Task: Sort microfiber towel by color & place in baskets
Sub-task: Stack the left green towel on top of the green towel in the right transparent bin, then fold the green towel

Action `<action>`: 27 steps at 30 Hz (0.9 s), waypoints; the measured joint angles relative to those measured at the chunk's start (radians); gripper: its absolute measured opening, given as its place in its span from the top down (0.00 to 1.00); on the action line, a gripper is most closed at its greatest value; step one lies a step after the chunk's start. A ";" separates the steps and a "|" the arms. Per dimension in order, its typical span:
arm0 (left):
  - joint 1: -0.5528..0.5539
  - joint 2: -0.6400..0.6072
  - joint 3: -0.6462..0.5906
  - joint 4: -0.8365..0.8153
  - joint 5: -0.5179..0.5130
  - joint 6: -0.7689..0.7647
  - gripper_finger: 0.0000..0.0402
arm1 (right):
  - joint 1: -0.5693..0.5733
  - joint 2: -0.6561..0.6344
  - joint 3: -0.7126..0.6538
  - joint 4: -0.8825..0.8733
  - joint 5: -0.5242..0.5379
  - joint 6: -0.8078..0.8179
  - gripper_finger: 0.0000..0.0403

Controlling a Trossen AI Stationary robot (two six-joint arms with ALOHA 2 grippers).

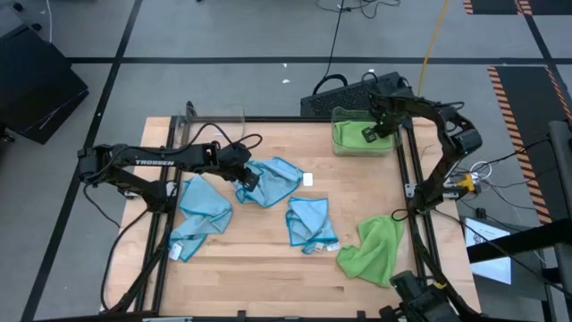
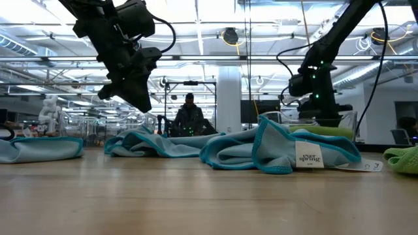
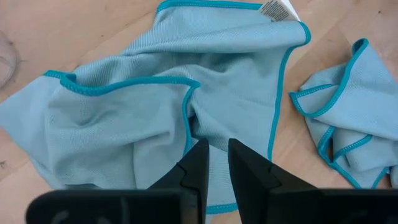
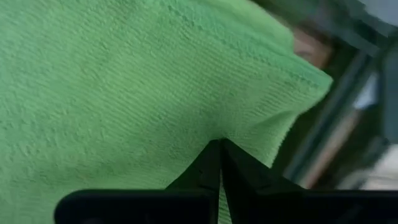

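A: Where does the sort stand?

B: The right gripper (image 1: 367, 134) is over the far-right basket (image 1: 340, 114), which already has a green towel (image 1: 353, 134) in it. Its jaws are shut tight, and in the right wrist view the closed tips sit against the green cloth; whether any fabric is pinched between them, I cannot tell.

A: And the left?

B: The left gripper (image 1: 248, 182) hangs just above the blue towel (image 1: 277, 179) near the bench (image 1: 268, 268) centre. Its jaws stand only a little apart, with nothing between them; the left wrist view shows the tips poised over a fold in the cloth.

A: So the pick is the step in hand?

B: I'd judge so. To do it well, open wider first, then come down on that raised fold rather than on flat cloth, so the jaws bite a ridge. Lift straight up until the hem clears the bench.

A: Anything to avoid?

B: A second blue towel (image 1: 204, 215) lies to the left and a third (image 1: 310, 224) to the right and nearer; take only one. The empty clear basket (image 1: 216, 114) at the far left looks like the blue destination. A loose green towel (image 1: 375, 250) waits near right.
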 joint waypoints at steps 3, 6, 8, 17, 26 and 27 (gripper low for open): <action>0.000 0.000 0.000 0.000 0.001 -0.001 0.85 | -0.001 -0.045 0.002 0.021 -0.016 -0.009 0.98; 0.000 0.000 0.000 0.000 0.001 0.010 0.85 | -0.001 -0.105 0.004 0.039 -0.066 -0.003 0.98; 0.000 0.000 0.000 0.003 0.001 0.019 0.85 | 0.000 -0.149 0.004 0.040 -0.092 0.016 0.98; 0.001 0.000 0.000 0.012 -0.006 0.051 0.85 | 0.083 -0.407 0.004 -0.100 -0.198 0.153 0.98; 0.001 0.000 0.000 0.019 -0.006 0.092 0.85 | 0.310 -0.663 0.004 -0.328 -0.283 0.460 0.98; 0.000 0.000 0.000 0.019 -0.004 0.103 0.85 | 0.337 -0.681 0.004 -0.342 -0.303 0.505 0.98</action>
